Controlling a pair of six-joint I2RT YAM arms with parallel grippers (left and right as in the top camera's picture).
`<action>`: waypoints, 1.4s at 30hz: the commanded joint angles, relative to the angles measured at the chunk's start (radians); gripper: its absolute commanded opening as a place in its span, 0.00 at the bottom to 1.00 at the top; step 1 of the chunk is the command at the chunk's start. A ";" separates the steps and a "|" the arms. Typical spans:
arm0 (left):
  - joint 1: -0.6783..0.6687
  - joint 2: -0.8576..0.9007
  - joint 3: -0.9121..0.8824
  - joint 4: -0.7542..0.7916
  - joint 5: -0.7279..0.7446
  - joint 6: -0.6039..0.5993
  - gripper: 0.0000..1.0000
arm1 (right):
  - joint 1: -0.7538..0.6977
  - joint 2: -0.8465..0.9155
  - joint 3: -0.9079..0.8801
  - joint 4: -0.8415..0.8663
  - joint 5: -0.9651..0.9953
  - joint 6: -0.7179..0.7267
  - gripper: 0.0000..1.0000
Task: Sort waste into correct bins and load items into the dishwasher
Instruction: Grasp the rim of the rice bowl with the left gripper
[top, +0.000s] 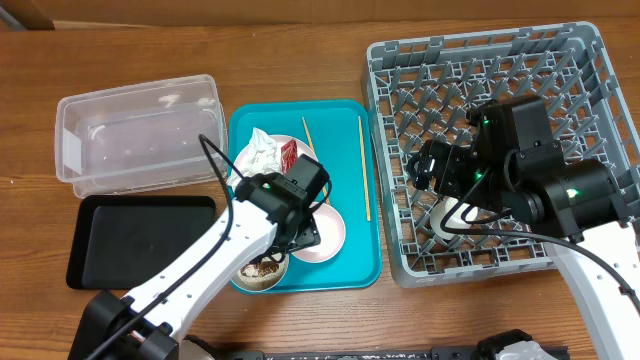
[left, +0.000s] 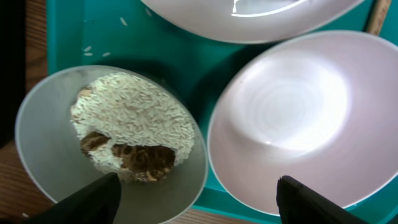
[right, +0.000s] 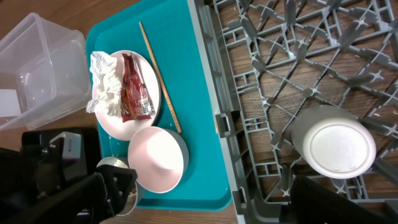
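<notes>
A white bowl holds rice and brown scraps at the teal tray's front-left corner. A pink bowl sits beside it. My left gripper is open and empty above the gap between the two bowls. The plate carries the crumpled napkin and red wrapper. One chopstick lies beside the plate, another along the tray's right side. A white cup stands upside down in the grey dish rack. My right gripper is open and empty over the rack's left edge.
The teal tray sits in the middle. The clear tub stands at the back left. The black tray lies in front of it. The rack fills the right side. Bare wooden table runs along the front.
</notes>
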 joint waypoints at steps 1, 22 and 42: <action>0.059 -0.006 -0.005 -0.004 -0.044 -0.024 0.82 | 0.003 -0.003 0.024 0.001 -0.005 -0.007 0.97; -0.106 0.091 -0.018 0.192 -0.094 0.254 0.04 | 0.003 -0.003 0.024 -0.002 -0.006 -0.006 0.97; -0.193 0.230 0.079 0.254 0.262 0.675 0.04 | 0.003 -0.003 0.024 -0.001 -0.006 -0.006 0.97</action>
